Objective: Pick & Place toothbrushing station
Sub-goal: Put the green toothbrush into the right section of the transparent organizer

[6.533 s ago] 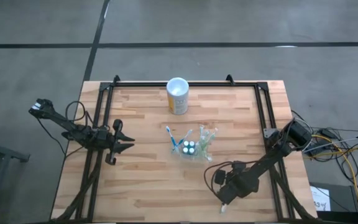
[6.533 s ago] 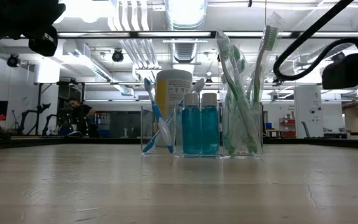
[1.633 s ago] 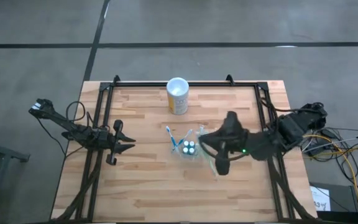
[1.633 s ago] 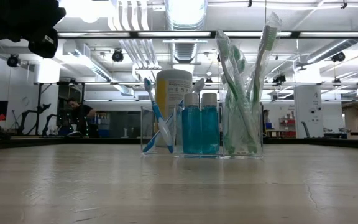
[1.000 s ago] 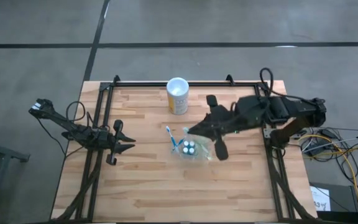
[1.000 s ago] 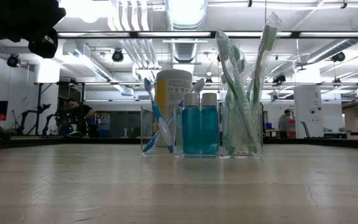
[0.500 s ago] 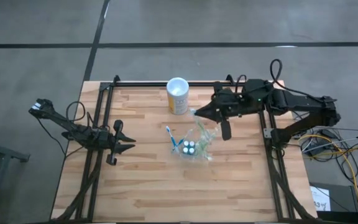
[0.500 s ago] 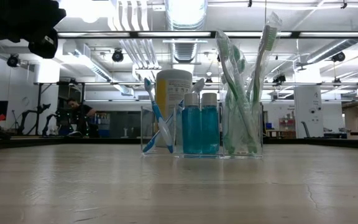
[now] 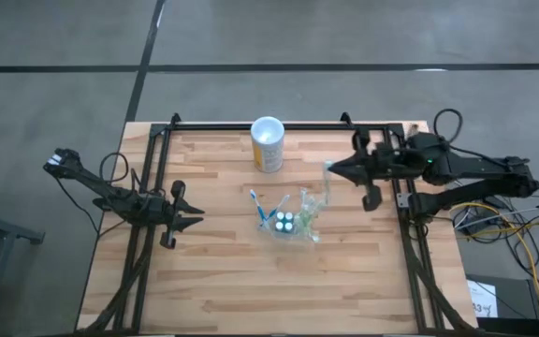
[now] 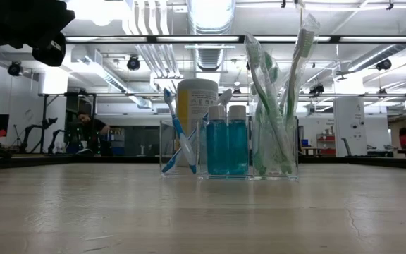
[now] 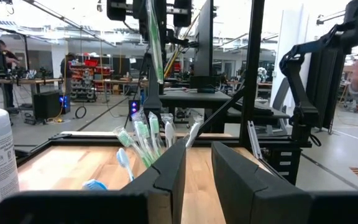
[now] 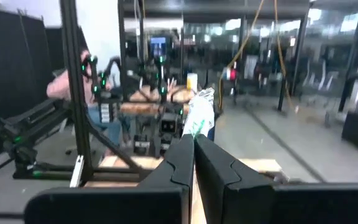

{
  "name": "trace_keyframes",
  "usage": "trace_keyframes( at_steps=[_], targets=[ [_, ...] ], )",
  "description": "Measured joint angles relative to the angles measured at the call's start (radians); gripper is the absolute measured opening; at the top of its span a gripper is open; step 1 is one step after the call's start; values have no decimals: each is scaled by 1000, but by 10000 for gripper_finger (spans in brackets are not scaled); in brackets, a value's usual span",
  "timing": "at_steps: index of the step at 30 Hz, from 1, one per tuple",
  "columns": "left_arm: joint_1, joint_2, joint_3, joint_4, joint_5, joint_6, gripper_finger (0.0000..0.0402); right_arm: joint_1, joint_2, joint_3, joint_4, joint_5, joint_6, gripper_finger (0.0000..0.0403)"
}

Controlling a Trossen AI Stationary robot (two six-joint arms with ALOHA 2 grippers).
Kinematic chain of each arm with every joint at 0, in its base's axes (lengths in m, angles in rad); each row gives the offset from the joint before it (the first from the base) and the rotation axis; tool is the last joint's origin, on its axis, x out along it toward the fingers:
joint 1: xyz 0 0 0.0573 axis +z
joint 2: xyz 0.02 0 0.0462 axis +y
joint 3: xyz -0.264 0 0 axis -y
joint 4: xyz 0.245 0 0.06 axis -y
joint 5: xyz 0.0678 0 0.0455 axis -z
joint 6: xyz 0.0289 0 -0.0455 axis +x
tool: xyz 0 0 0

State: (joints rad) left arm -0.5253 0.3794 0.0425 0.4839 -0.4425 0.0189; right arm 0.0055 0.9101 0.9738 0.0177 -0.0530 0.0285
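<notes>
High view: the toothbrushing station [image 9: 288,221], a clear plastic holder with compartments, stands on the pale wooden plank table [image 9: 223,281], in front of the white-rimmed yellow cup [image 9: 268,143] and slightly to its right. Its long axis runs roughly across the table. The right gripper [image 9: 337,168], right of the cup, is clamped on a green toothbrush [image 9: 327,178]. A second ago it hung over the station; the station has not shifted. The left gripper [image 9: 195,214] waits well left of the cup.

Low view: the station [image 10: 228,152] stands upright before the cup [image 10: 196,95], brushes pointing up (bright ceiling lights and ducts behind).

Left wrist view: the left gripper [image 11: 197,162] is slightly parted around nothing. The held toothbrush [image 11: 155,37] hangs above the station [image 11: 148,146].

Right wrist view: the right gripper [image 12: 194,146] pinches the toothbrush [image 12: 199,115], its head sticking out beyond the fingertips.
</notes>
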Motion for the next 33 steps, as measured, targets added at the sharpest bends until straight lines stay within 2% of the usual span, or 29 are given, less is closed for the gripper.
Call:
trace_keyframes(
  at_steps=[6, 15, 18, 25, 33],
  targets=[
    [0, 0, 0, -3, 0, 0, 83, 0, -144, -198, 173, -4, -74, 8],
    [0, 0, 0, -6, 0, 0, 83, 0, -222, -394, 328, -32, -58, 8],
    [0, 0, 0, -6, 0, 0, 83, 1, -221, -443, 395, -40, -50, 8],
    [0, 0, 0, -7, 0, 0, 83, 1, -165, -567, 693, -82, 0, 8],
    [0, 0, 0, -7, 0, 0, 83, 0, -75, -653, 875, -79, 24, 8]
  ],
)
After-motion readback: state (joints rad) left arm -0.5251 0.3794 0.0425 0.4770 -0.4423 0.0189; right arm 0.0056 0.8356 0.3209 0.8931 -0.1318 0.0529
